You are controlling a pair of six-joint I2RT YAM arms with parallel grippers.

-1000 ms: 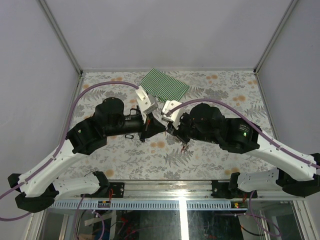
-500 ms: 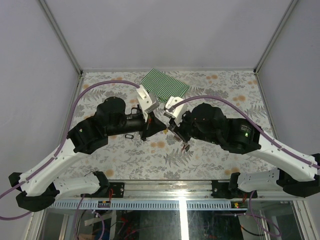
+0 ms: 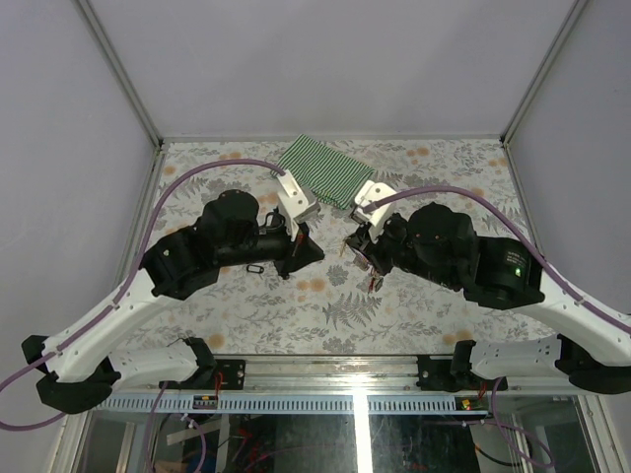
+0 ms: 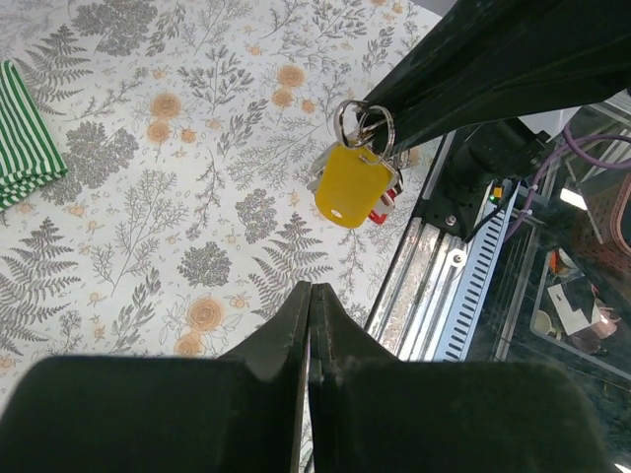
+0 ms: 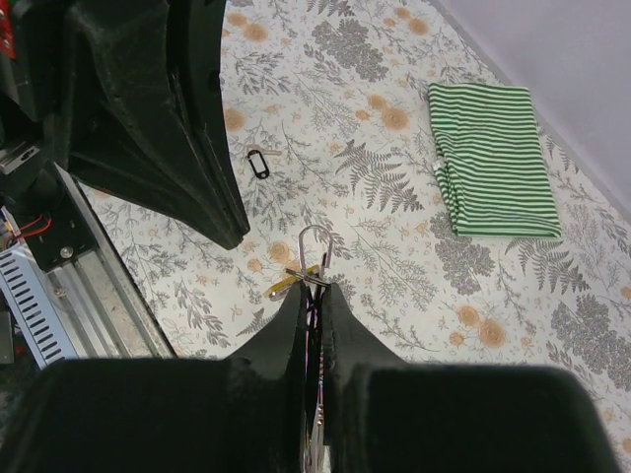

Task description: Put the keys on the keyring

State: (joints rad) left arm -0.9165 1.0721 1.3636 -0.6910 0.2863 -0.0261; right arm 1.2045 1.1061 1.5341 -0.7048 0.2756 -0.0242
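Right wrist shows the keyring (image 5: 311, 276) clamped between closed jaws.

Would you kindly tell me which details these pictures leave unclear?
Left wrist view: the red tag sits mostly behind the yellow tag.
Right wrist view: the right gripper covers most of the keyring.
Top view: the black-tagged key is too small for detail.

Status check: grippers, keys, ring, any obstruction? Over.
Left gripper shut, empty. Right gripper shut on keyring, yellow-tagged key hanging with it. Black-tagged key loose on table. Striped cloth far back, not in the way.
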